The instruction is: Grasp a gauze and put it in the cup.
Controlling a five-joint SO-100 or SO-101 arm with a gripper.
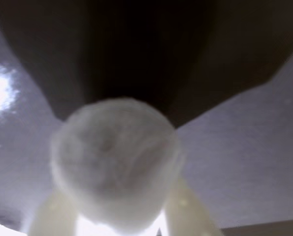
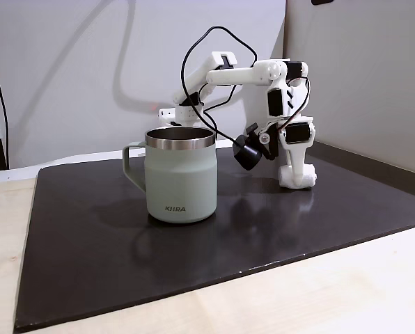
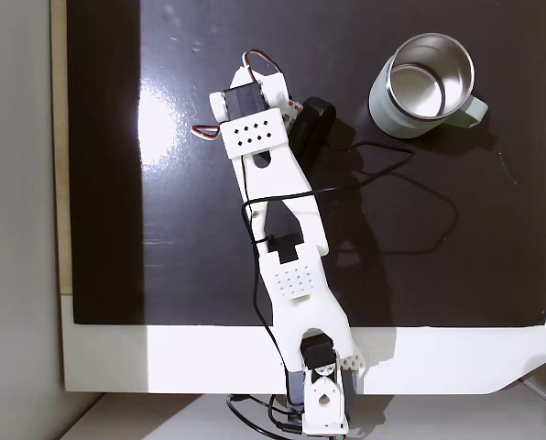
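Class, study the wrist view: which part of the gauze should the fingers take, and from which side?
Take the gauze across its curved wall, coming down from above. In the wrist view its round end faces the camera, so it seems to lie on its side on the mat, and the fingers flank that wall.

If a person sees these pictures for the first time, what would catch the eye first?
Probably the white gauze, large and blurred in the wrist view, sitting between the pale fingers of the hand, low on the dark mat. Next, the sage-green cup standing upright and empty, apart from the arm.
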